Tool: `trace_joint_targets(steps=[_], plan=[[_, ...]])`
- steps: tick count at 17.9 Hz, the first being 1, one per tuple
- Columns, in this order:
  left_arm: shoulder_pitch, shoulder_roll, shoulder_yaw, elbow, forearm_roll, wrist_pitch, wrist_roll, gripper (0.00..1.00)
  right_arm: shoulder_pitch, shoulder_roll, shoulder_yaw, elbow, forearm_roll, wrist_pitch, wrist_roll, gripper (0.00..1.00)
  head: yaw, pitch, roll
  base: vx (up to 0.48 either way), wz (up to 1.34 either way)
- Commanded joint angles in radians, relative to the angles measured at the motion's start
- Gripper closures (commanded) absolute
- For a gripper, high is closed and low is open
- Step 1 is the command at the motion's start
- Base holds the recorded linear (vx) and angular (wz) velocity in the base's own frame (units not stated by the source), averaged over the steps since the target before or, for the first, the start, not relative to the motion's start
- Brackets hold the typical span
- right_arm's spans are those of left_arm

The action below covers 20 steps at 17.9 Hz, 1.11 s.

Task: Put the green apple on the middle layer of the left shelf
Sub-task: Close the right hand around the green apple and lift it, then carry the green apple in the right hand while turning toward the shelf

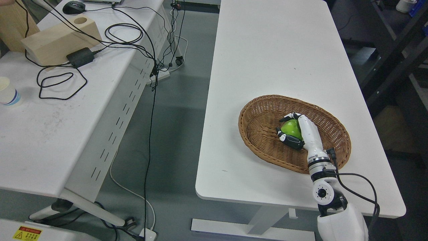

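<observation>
Partly hidden, green apple [290, 129] sits within right hand [296, 130] inside basket [260, 113].

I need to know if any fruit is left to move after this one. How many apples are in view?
1: the green apple in the basket, grasped by the right hand. The hand could hide something small beneath it.

At lower right of the frame we see the basket [264, 110] on the right table [281, 50], the apple [291, 129] inside it. At left stands a second table [43, 134], with a wooden block [53, 42] at upper left and a cup [8, 92] at the left edge.
</observation>
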Motion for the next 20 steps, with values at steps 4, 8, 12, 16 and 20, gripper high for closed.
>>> trace_joint_targets(steps=[4, 8, 12, 16, 20], plan=[[0.0, 0.017, 0.0, 0.0, 0.0, -0.001, 0.0, 0.0, -0.008, -0.015, -0.122, -0.004, -0.183, -0.013, 0.023, 0.96, 0.0, 0.0, 0.0, 0.0, 0.0], [0.0, 0.017, 0.0, 0.0, 0.0, -0.001, -0.001, 0.0, -0.002, -0.02, -0.164, -0.012, -0.322, -0.059, 0.023, 0.95, 0.0, 0.0, 0.0, 0.0, 0.0], [0.0, 0.017, 0.0, 0.0, 0.0, -0.001, 0.0, 0.0, 0.013, -0.031, -0.197, -0.041, -0.407, -0.062, 0.023, 0.95, 0.0, 0.0, 0.0, 0.0, 0.0], [0.0, 0.017, 0.0, 0.0, 0.0, -0.001, -0.001, 0.0, 0.065, -0.029, -0.204, -0.085, -0.461, -0.102, 0.023, 0.95, 0.0, 0.0, 0.0, 0.0, 0.0], [0.0, 0.017, 0.0, 0.0, 0.0, -0.001, 0.0, 0.0, 0.093, -0.028, -0.205, -0.101, -0.464, -0.125, 0.022, 0.95, 0.0, 0.0, 0.0, 0.0, 0.0]])
